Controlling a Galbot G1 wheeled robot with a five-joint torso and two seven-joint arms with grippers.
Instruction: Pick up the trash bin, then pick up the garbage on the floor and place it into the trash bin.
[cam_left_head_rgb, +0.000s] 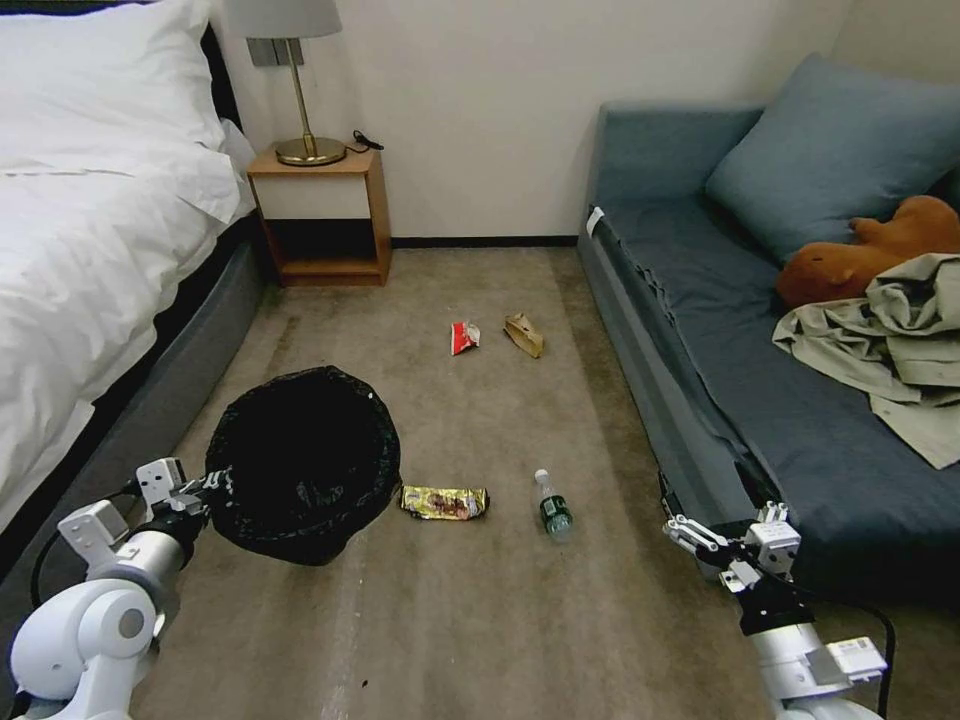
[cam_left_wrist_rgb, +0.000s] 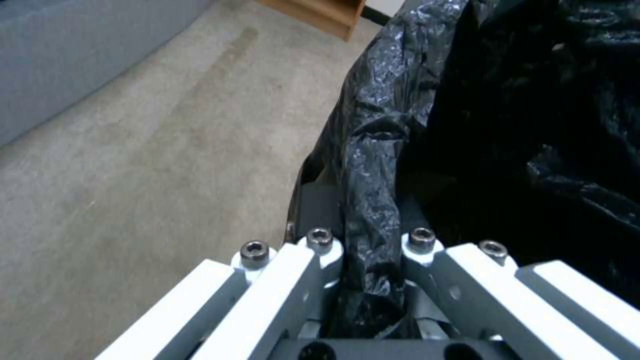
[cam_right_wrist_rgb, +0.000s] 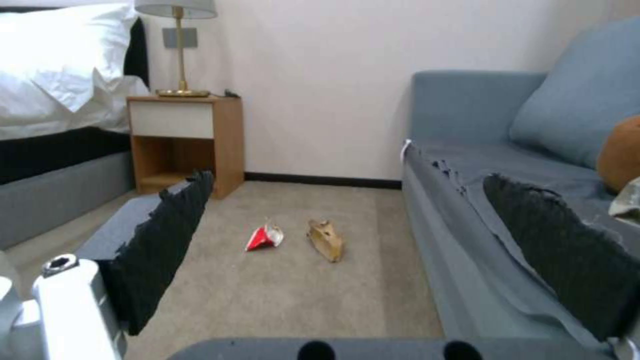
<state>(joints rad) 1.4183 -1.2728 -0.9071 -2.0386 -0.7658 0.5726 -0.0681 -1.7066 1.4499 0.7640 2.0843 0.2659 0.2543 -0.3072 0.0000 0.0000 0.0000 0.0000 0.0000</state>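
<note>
The head camera looks down from high up at the carpet (cam_left_head_rgb: 480, 600) between the bed (cam_left_head_rgb: 90, 250) and the sofa (cam_left_head_rgb: 760, 400). The left wrist camera sits very close to the black bag (cam_left_wrist_rgb: 373, 150). The right wrist camera sits low and looks along the floor at the nightstand (cam_right_wrist_rgb: 180, 145), which the head camera sees too.

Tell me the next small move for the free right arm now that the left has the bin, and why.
Probably lower the right gripper toward the clear bottle. The left gripper is shut on the trash bin's bag-lined rim, so the bin looks secured, and the right gripper's jaws stand open and empty beside the sofa. The bottle is the litter nearest it; the gold-yellow wrapper lies by the bin.
</note>
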